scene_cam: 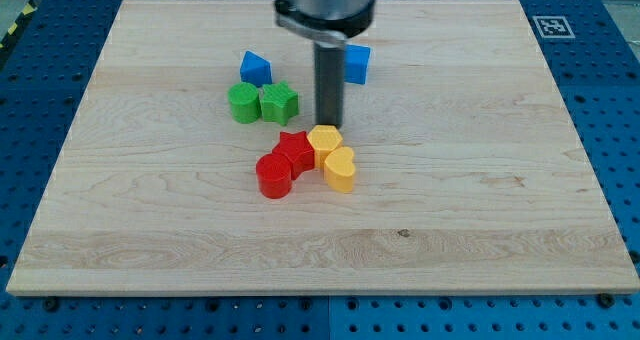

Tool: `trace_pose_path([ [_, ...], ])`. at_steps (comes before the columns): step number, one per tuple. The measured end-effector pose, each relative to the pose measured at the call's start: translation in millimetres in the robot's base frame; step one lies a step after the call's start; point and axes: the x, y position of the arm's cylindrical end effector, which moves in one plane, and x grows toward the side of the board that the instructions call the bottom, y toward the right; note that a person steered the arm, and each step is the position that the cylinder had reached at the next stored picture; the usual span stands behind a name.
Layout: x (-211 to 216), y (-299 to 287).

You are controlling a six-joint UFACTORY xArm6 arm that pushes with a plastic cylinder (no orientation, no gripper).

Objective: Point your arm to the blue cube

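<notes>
The blue cube (357,64) sits near the view's top centre of the wooden board (480,180), partly hidden behind my rod. My tip (329,124) rests on the board just below and left of the cube, right above the yellow blocks. A second blue block (255,68), wedge-like, lies to the left.
A green cylinder (242,103) and a green star-shaped block (279,102) sit left of the rod. A red star-shaped block (295,150), a red cylinder (273,176), a yellow hexagon-like block (325,140) and a yellow heart-like block (340,169) cluster below the tip.
</notes>
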Motion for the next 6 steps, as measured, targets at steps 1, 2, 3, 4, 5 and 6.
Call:
trace_pose_path([
  [1, -29, 43],
  [2, -45, 71],
  [3, -57, 71],
  [4, -74, 71],
  [5, -89, 71],
  [6, -93, 71],
])
